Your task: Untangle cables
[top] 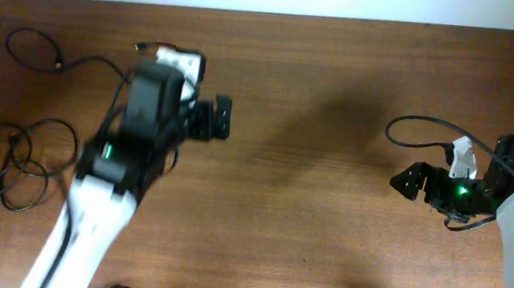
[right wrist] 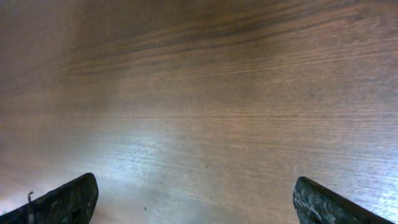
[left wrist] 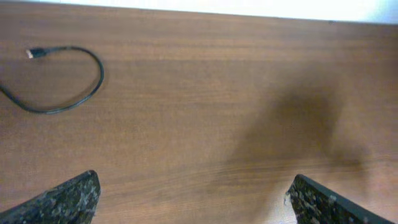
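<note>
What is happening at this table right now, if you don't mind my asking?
Two robot arms face a cable-untangling job, but neither holds anything now. The left gripper is open above the table, a loose cable lying untouched ahead of it. The right gripper is open over bare wood. A tangled bunch of cables sits near the table's left edge.

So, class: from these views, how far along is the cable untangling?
Done: one cable lies apart in an open curve. In hand: nothing; the left end effector and right end effector are both open and empty. Left: the looped bundle at the overhead view's left edge crosses over itself.
</note>
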